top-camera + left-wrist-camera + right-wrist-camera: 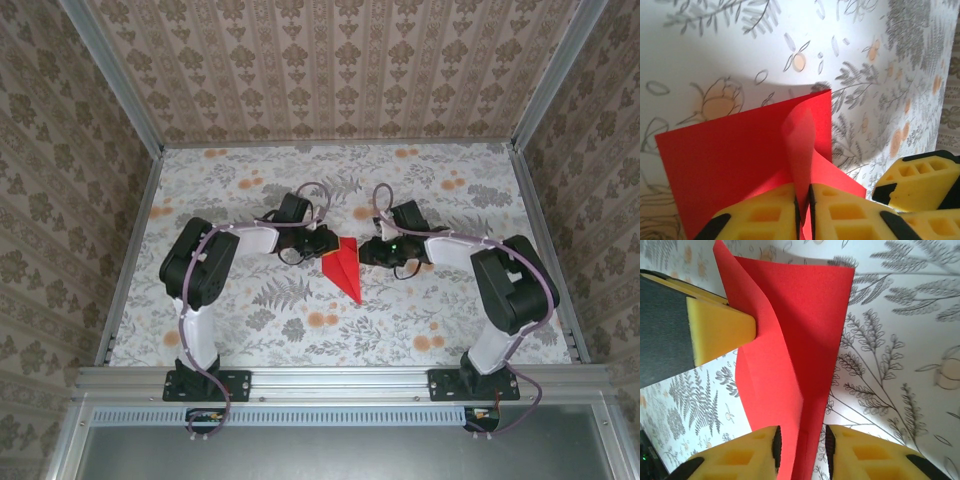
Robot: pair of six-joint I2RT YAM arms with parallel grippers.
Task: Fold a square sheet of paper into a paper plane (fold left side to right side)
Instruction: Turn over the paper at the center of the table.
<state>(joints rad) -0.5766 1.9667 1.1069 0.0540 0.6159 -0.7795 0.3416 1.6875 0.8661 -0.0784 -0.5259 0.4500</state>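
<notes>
From above, the paper plane (pixel 343 268) lies in the middle of the worktop (pixel 250 330). Its sharp tip points toward the arm bases. The left arm (pixel 205 265) reaches in from the left and the right arm (pixel 505 285) from the right. The left jaws and the right jaws are at the wide end of the plane, one on each side. They look too small here to tell how they stand.

In the left wrist view, the paper plane (pixel 730 155) lies flat on the flowery worktop (pixel 715 50). One thin flap stands up. The left jaws are closing on this flap, with a yellow finger (pixel 765 215) on each side. A yellow finger of the right arm (pixel 917 182) is just beside the paper.

In the right wrist view, the paper plane (pixel 800 315) runs down between the right jaws. These jaws are a little apart, with a yellow finger (pixel 860 455) on each side of the fold. A finger of the left arm (pixel 720 332) touches the lifted flap at the upper left.
</notes>
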